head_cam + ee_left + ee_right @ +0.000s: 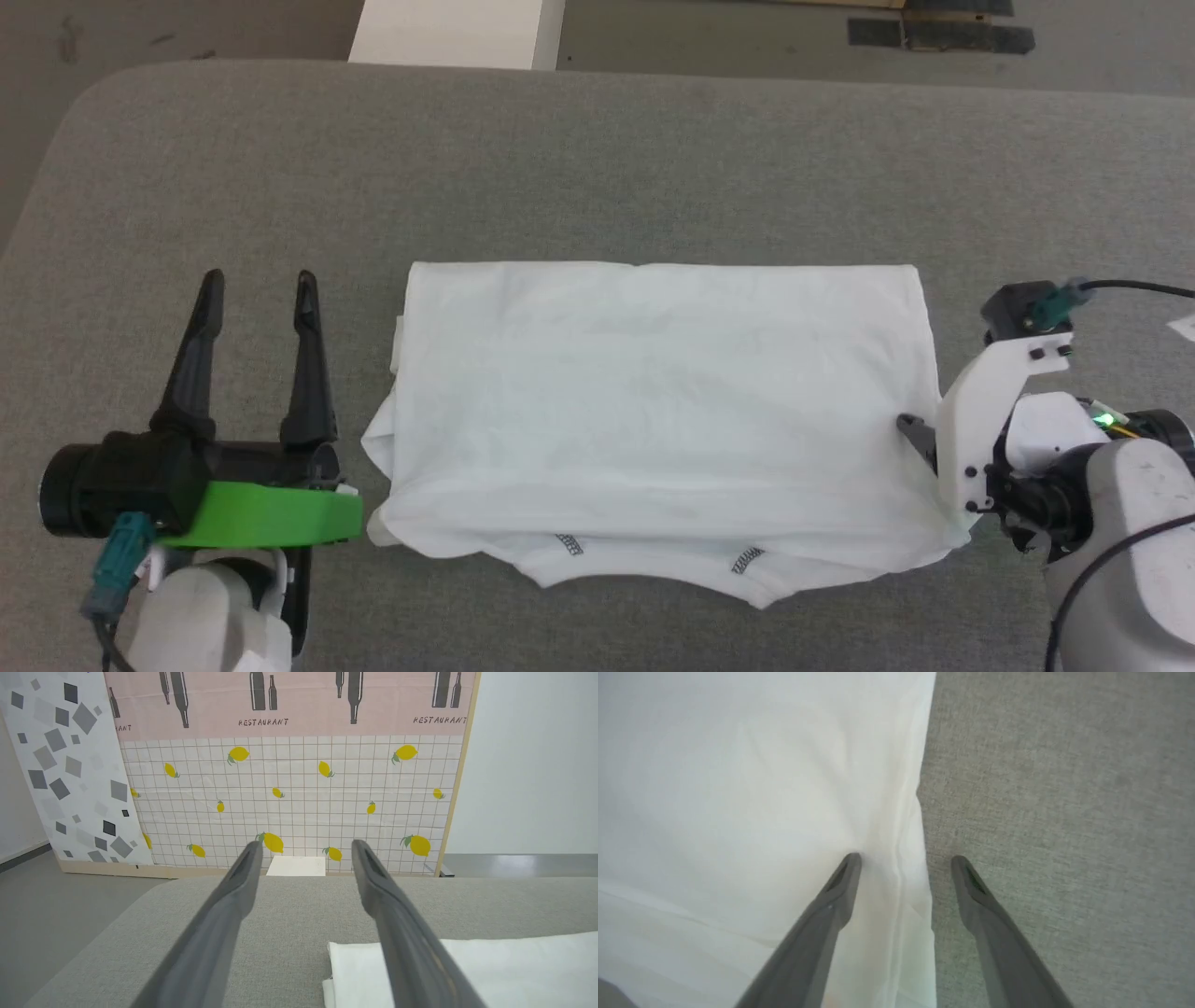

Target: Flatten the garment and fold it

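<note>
garment (653,411): white rectangle folded on table (597,159), zigzag seams at near edge | left tool (260,277): apart, beside garment's left edge | right tool (906,857): apart, straddling right edge

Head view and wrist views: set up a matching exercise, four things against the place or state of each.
Things:
1. garment
2. left pincer
3. right pincer
4. white box

Places or states:
A. beyond the far edge of the grey surface
B. open, one finger over the garment, the other over bare surface
C. folded to a rectangle, lying on the surface
D. open, beside the garment's left edge, apart from it

Pairs: 1-C, 2-D, 3-B, 4-A.
</note>
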Controlling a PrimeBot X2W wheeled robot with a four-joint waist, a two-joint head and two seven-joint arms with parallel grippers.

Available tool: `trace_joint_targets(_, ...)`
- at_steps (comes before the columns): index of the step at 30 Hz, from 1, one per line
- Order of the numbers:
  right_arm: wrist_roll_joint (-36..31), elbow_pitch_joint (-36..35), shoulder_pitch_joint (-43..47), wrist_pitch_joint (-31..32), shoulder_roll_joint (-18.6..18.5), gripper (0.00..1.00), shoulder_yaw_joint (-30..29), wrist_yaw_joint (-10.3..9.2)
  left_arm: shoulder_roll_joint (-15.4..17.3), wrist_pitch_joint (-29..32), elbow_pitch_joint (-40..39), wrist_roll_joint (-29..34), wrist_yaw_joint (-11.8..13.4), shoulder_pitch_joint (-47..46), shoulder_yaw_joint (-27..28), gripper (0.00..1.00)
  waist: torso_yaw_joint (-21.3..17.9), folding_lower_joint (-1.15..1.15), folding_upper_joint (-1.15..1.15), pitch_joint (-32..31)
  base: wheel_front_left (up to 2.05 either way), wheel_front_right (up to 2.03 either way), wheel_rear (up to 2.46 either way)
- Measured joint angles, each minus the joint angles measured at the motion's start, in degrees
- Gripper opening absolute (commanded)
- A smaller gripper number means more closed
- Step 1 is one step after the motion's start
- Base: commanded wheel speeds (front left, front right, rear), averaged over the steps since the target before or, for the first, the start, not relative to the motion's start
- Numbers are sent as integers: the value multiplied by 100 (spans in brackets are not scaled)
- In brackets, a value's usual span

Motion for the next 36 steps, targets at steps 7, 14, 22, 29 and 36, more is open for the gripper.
trace_joint_targets(7,-62,431,-295,109,-186,100,435,-1,-216,0,334,285,-237,-31,110,100,90,0,0,206,0,0,0)
trace_joint_targets(14,315,527,-392,80,-234,0,307,2,-386,0,502,448,-374,-42,250,100,46,1,0,153,0,0,0)
trace_joint_targets(22,79,533,-71,97,-861,0,-654,3,-504,0,593,498,-547,-20,420,100,-16,1,0,-55,0,0,0)
trace_joint_targets(29,-275,470,22,185,-1141,0,-1104,2,-595,0,656,515,-638,0,502,100,-55,1,0,-164,0,0,0)
trace_joint_targets(36,93,-434,104,642,-1248,0,-456,2,-667,0,692,521,-684,108,576,100,-42,1,0,-345,0,0,0)
